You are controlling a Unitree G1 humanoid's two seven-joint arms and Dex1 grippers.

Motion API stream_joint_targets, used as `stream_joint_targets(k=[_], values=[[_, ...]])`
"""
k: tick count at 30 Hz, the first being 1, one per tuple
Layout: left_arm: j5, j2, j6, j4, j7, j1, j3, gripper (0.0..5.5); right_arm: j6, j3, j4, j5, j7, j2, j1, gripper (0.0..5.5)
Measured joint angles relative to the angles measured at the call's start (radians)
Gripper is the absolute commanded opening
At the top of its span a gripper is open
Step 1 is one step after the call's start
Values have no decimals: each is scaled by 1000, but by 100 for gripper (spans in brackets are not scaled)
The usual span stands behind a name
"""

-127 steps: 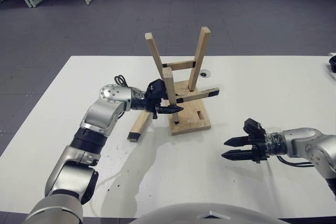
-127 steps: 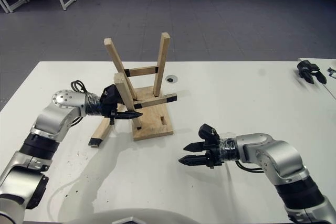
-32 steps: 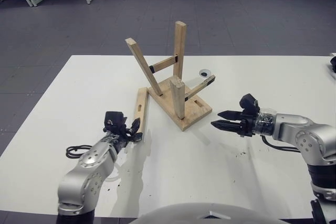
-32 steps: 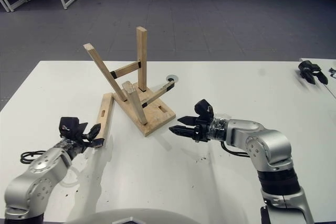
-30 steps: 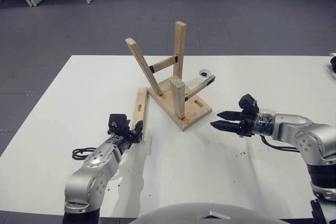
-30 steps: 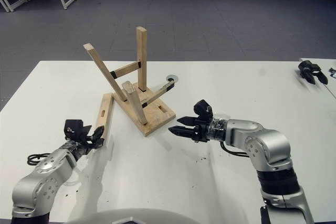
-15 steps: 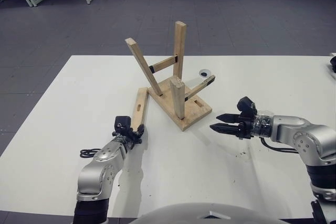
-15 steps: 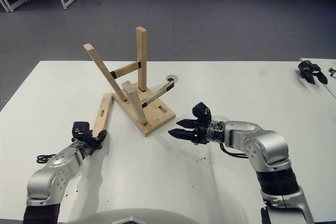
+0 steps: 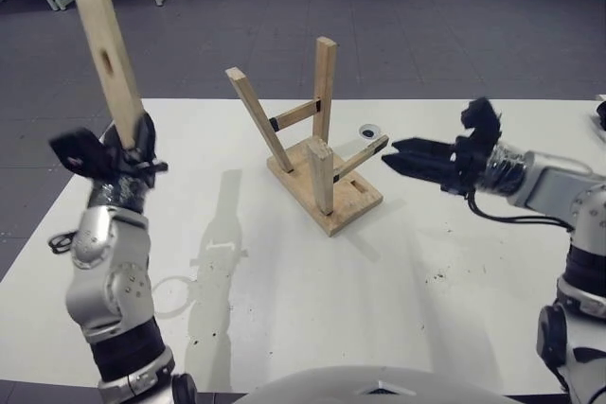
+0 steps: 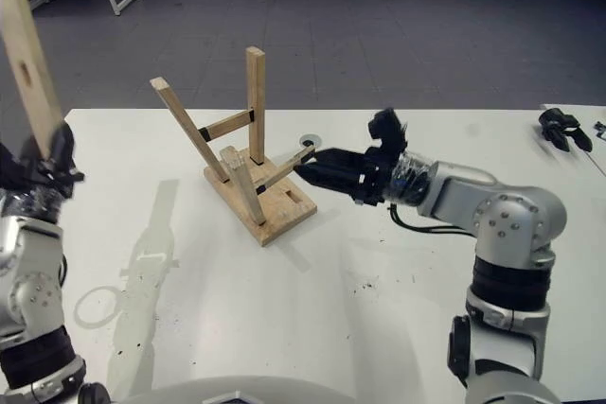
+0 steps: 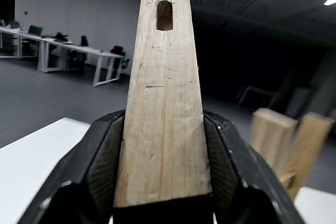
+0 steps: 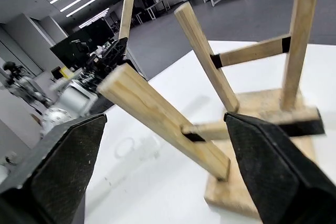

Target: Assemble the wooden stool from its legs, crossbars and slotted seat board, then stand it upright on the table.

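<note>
Table (image 9: pixel 312 309): white and wide, in a large room with a grey floor and metal frames far behind.
Left pincer (image 9: pixel 112 149): at the near left edge, well above the table, clamped tight on the bottom end of a loose leg (image 9: pixel 109 54).
Loose leg: held nearly upright, its top tipped a little to the left, well apart from the stool.
Left wrist view: both dark pads (image 11: pixel 105 166) press the leg's sides. A slot (image 11: pixel 164 15) is cut through its face higher up.
Right pincer (image 9: pixel 390 152): on the right, above the table, pointing left at the stool, fingers spread and holding nothing.
Right wrist view: the two fingers (image 12: pixel 68 166) sit wide apart with the stool framed between them.
Seat board (image 9: pixel 355 203): flat on mid-table, the stool upside down.
Standing legs: three rise from the board, a short-looking near one (image 9: pixel 322 177) and two farther ones (image 9: pixel 254 111) (image 9: pixel 325 82).
Crossbars: one (image 9: pixel 295 116) joins the two farther legs. Another (image 9: pixel 360 158) runs from the near leg toward the right, and its black-tipped end lies just beside the right pincer's tips; whether they touch cannot be told.
Ring (image 9: pixel 367 130): a small round fitting in the tabletop just behind that end.
</note>
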Motion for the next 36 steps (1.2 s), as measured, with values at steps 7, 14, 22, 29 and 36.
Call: stream_joint_targets(k=[7,14,22,29,36], values=[[-438,130,308,-84,-191,-171,-203,204,3,-8,97,330,-215,125,-133,412],[-528,200,399,-48,-344,-165,-282,204,-37,67,156,402,-235,170,-227,412],[-680,228,446,-22,-367,-164,-261,203,-68,146,169,326,-153,155,-270,412],[-778,337,475,-19,-390,-181,-220,203,-68,165,186,246,-75,112,-271,412],[-663,391,503,40,-555,-225,-325,203,-39,196,159,243,46,86,-292,412]])
